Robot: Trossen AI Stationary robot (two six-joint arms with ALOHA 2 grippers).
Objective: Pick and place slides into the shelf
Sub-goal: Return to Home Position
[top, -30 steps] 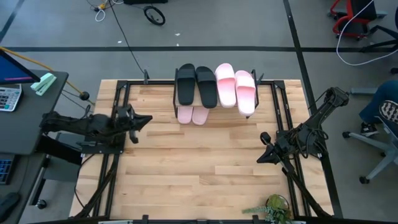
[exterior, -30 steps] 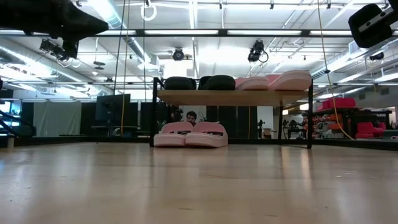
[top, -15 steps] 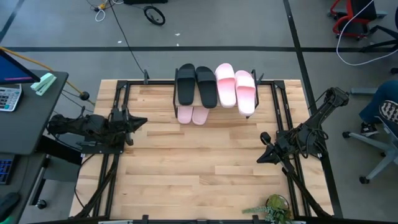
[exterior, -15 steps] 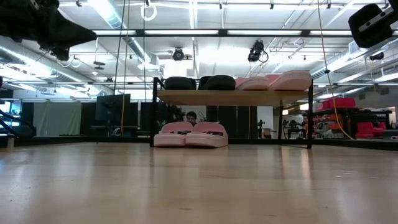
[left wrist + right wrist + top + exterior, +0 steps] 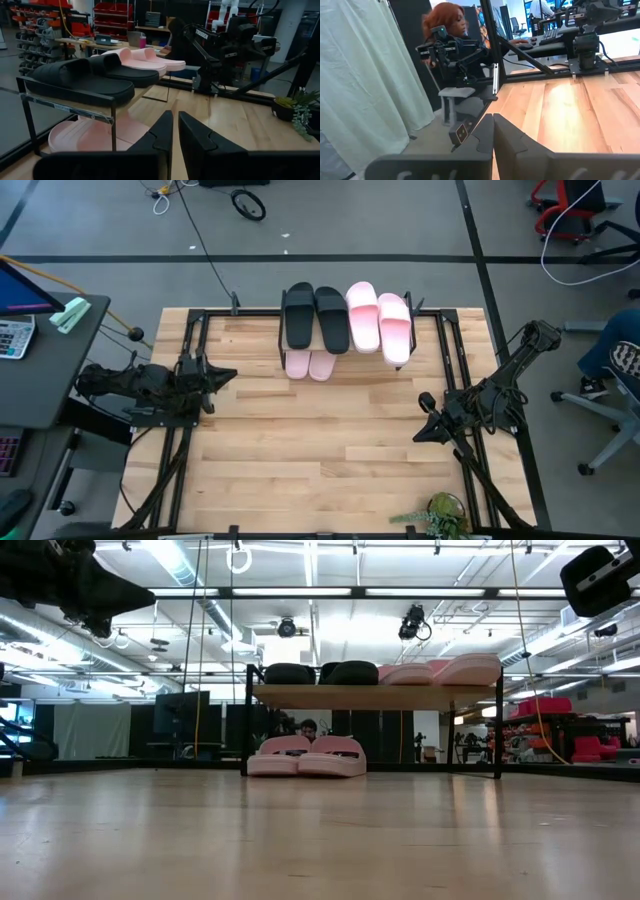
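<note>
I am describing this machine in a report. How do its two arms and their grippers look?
The left arm and right arm are both matt black, built of slim links with bulkier joints. The left wrist view shows white lettering on a link of the right arm. The left gripper and right gripper each have two dark, wedge-shaped fingers that taper to narrow tips.

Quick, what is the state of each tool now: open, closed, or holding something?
Left tool: closed, empty, at the left side of the table.
Right tool: closed, empty, at its right side.
</note>
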